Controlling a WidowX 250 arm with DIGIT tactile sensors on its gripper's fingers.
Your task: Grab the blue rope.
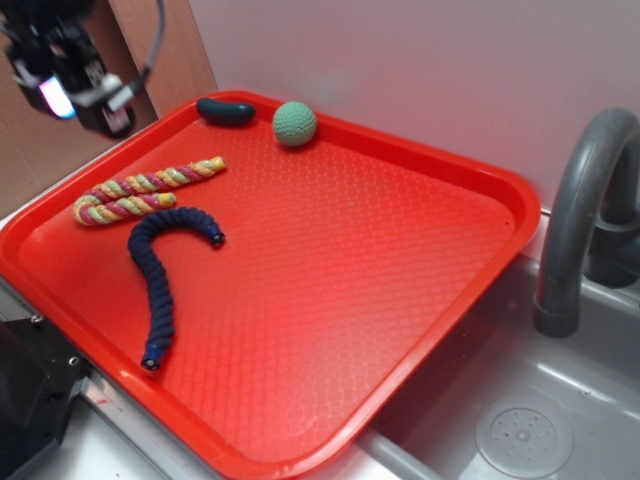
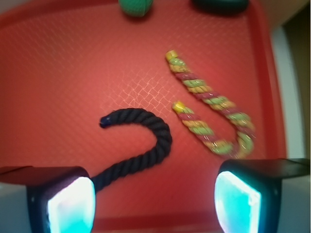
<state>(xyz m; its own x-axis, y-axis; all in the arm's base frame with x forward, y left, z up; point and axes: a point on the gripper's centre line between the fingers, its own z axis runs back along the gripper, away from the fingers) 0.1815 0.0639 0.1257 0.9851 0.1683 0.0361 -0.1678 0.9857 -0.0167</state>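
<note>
I am seeing the blue rope (image 1: 157, 283) lying on the red tray (image 1: 400, 300), bent like a hook, its curved end sitting just beside the multicoloured rope (image 1: 140, 193) but not touching it. My pincer (image 2: 153, 199) is hanging well above the tray's far left corner, fingers (image 2: 70, 206) spread wide and gripping nothing; in the wrist view the blue rope (image 2: 146, 145) is running down toward the left finger. A green ball (image 1: 294, 123) and a dark oblong piece (image 1: 225, 111) are sitting at the tray's back rim. A grey faucet (image 1: 580, 220) is standing over the sink (image 1: 530, 420) to the right.
</note>
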